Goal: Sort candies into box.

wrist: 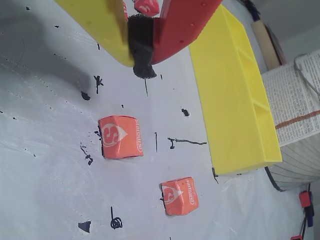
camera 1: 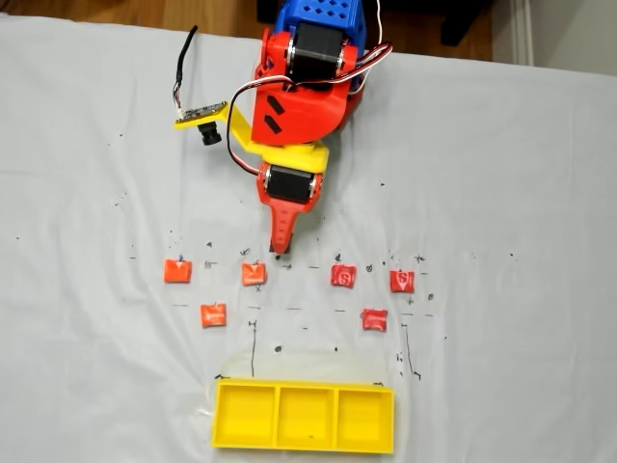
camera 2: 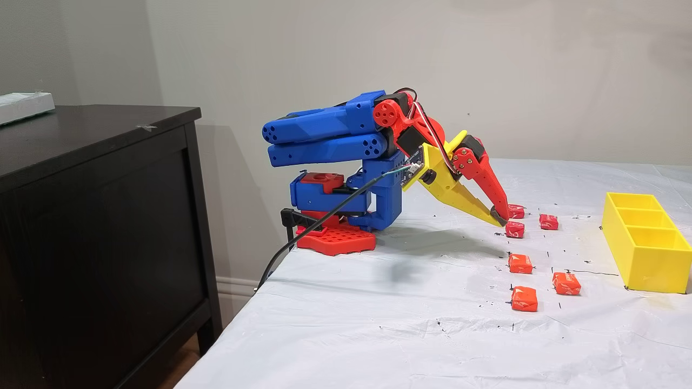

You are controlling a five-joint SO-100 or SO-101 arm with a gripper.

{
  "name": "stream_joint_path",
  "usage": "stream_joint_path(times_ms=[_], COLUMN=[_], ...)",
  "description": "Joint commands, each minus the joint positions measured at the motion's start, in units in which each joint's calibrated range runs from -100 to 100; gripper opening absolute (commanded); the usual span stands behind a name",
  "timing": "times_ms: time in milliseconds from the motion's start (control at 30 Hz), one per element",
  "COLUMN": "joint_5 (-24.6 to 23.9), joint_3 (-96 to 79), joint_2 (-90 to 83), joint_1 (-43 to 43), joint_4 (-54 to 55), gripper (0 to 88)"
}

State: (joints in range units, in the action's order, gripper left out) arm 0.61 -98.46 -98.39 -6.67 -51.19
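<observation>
Nearest the camera in a fixed view: the yellow box point(camera 1: 305, 417), flat on the white-covered worktop point(camera 1: 87, 367), three square compartments in a row, all bare inside. Just beyond it, two candies in a loose row: one orange point(camera 1: 213, 314) toward the left, one red point(camera 1: 374, 319) toward the right, well apart. Farther back, four more in a line among small black pen marks: an orange one point(camera 1: 176, 271) at the left, another orange one point(camera 1: 254, 274) next, then two red ones point(camera 1: 343, 276) and point(camera 1: 402, 281) to the right. All six outside the box, lying on the cover.

Just behind that far row, between the second orange candy and the first red one, the hand point(camera 1: 279, 250), pointed down at the cover, tip close above it. Jaws closed together on a dark pad, nothing gripped; seen in the wrist view point(wrist: 144, 65) as yellow and red fingers pinched tip to tip. Below it in that view, two orange candies, point(wrist: 120, 137) and point(wrist: 179, 196), apart from each other, with the box's long wall point(wrist: 235, 100) along the right.

Farthest back, the red and blue arm point(camera 1: 308, 68) at the worktop's rear edge. In the side-on fixed view, the hand's tip point(camera 2: 496, 217) low beside the red candies, and a dark cabinet point(camera 2: 102, 216) at the left.
</observation>
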Motion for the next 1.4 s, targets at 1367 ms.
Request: stream_joint_path(times_ms=[1367], joint_5=[1.86], joint_3=[-0.45], joint_2=[-0.59], joint_1=[0.51], joint_4=[0.56], gripper=[0.1])
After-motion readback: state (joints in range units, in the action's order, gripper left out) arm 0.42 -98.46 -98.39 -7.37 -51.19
